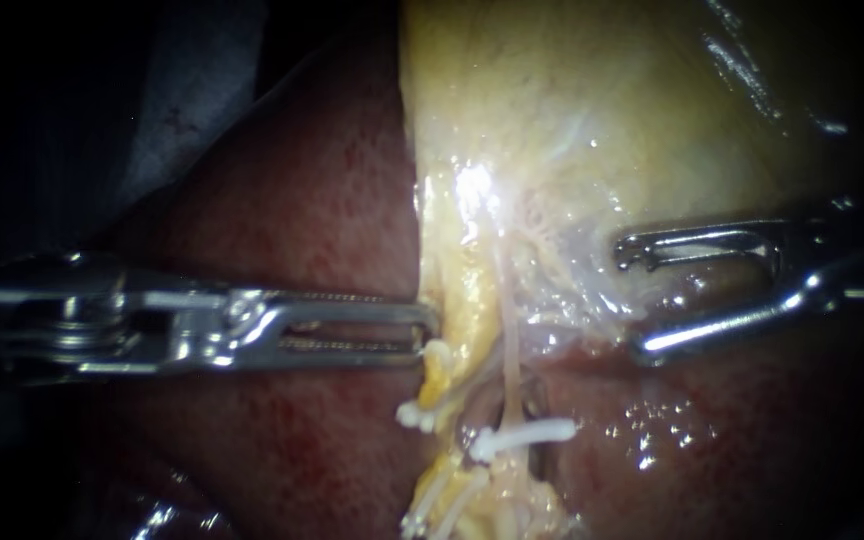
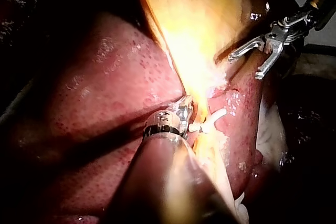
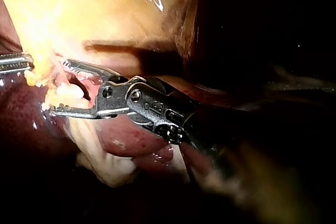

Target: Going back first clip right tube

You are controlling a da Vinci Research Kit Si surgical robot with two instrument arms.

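My left instrument comes in from the left, its jaws shut on the yellow edge of the gallbladder; the left wrist view shows the same grip. A thin pale tube runs down from the gallbladder and carries a white clip across it. My right instrument stands to the right of that tube, above the clip, jaws open and empty. It shows again in the left wrist view. In the right wrist view its open jaws lie beside pale tissue.
Dark red liver lies on both sides of the yellow tissue strip. Another white clip sits just below the left instrument's tip, and further white clips lie lower down. Glistening wet liver lies under the right instrument.
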